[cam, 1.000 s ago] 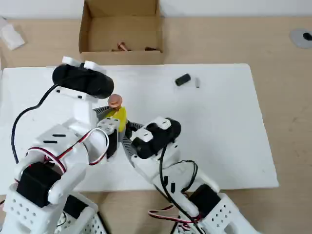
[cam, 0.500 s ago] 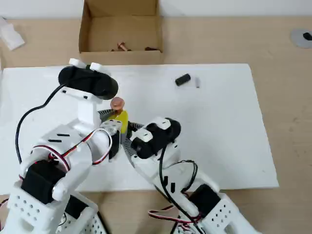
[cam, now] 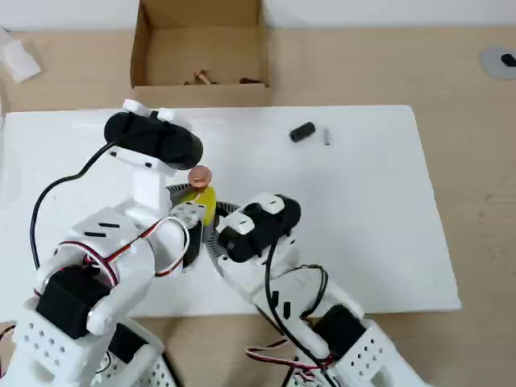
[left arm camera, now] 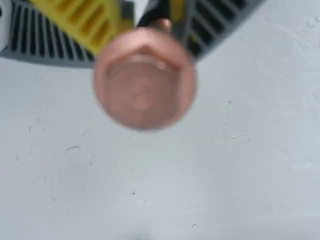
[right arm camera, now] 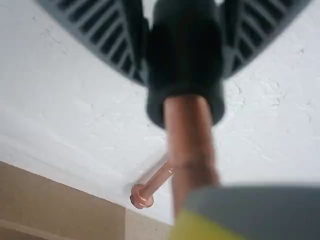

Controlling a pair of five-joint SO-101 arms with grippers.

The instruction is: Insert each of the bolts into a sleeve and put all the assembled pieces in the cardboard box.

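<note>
Within R gripper (right arm camera: 185, 75), sleeve (right arm camera: 184, 45), bolt (right arm camera: 189, 145) tip inside

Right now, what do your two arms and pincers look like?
Both are white plastic with black motor blocks. The left arm has red, white and black wires and a thick black cable; the right arm has thin black wires. The left pincer has ribbed fingers, one yellow, one dark grey. The right pincer has dark grey ribbed ones.
</note>
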